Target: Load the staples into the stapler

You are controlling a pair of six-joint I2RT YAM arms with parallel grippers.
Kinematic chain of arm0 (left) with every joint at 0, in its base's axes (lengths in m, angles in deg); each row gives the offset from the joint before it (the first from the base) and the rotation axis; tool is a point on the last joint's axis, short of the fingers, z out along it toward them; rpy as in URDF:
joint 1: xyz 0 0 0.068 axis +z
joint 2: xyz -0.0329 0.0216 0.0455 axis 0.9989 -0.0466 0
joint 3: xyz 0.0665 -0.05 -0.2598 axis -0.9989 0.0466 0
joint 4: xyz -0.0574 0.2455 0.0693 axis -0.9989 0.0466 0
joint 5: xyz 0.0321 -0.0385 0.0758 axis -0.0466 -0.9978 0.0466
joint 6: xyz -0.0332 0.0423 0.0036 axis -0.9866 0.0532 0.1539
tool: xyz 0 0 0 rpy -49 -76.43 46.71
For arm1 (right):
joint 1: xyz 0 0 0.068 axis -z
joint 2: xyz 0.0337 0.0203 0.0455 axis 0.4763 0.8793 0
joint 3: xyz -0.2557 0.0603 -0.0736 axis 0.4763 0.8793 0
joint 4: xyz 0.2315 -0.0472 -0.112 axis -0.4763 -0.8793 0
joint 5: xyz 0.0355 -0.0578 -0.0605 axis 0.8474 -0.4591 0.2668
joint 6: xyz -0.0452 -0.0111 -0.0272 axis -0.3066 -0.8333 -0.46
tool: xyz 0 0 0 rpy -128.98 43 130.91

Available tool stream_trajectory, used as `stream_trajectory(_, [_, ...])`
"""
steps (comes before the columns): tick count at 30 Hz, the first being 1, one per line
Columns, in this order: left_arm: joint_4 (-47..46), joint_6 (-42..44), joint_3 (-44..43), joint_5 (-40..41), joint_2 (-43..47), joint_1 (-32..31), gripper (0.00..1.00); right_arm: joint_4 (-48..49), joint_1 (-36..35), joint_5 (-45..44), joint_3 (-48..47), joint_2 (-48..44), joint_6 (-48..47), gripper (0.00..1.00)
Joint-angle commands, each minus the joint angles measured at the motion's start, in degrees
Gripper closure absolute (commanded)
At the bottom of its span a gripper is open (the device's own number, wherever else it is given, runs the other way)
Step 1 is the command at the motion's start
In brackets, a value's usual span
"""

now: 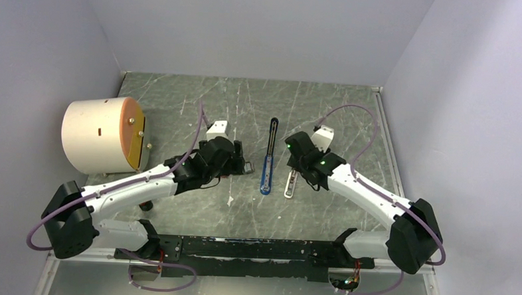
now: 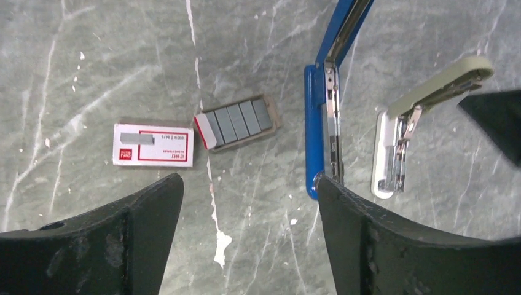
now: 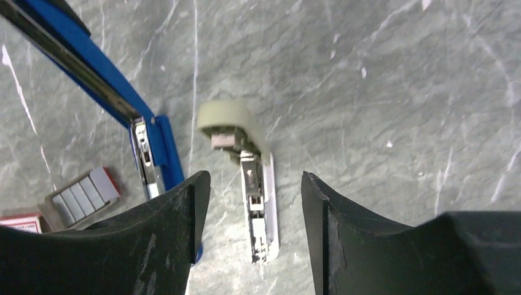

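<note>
The stapler point(image 1: 267, 178) lies swung open flat at mid-table, its blue arm point(image 2: 314, 129) showing a bare metal channel and its black half reaching away from me. The staples point(image 2: 239, 121) are grey ribbed strips in a small tray, with the box's red-and-white sleeve point(image 2: 153, 144) beside it. They also show at the left edge of the right wrist view point(image 3: 83, 195). My left gripper point(image 2: 249, 184) hovers open, nothing between its fingers, just near of the staples. My right gripper point(image 3: 255, 179) is open astride a pale beige stapler point(image 3: 261, 203), touching neither side; the blue stapler point(image 3: 156, 144) lies to its left.
A large cream drum with an orange face point(image 1: 102, 135) stands at the left. The beige stapler point(image 1: 290, 187) lies just right of the blue one. A small speck of an object point(image 1: 230, 199) lies near the front. Grey walls close in the table on three sides.
</note>
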Motion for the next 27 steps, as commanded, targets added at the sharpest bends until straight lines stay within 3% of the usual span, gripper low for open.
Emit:
stream_trajectory(1, [-5.0,-2.01,3.27,-5.23,2.38,0.45,0.07,1.89,3.7,3.36,-1.99,-0.74,-5.91,0.38])
stream_trajectory(6, [-6.97,-2.4,4.75,-8.3,2.53,0.44,0.03,2.48,4.97,4.71,-5.4,2.89,-9.98,0.35])
stream_trajectory(11, [-9.54,-0.36,4.84,-13.26,0.22,0.44,0.09,3.0,5.96,4.94,-8.09,6.17,-12.09,0.35])
stream_trajectory(16, [-11.98,2.62,3.87,-20.76,-4.11,0.45,0.13,2.93,6.96,4.43,-9.26,8.84,-12.91,0.43])
stream_trajectory(27, [-20.25,4.72,1.74,-34.31,-10.35,0.37,0.41,4.29,8.64,7.78,-8.18,10.03,-14.59,0.6])
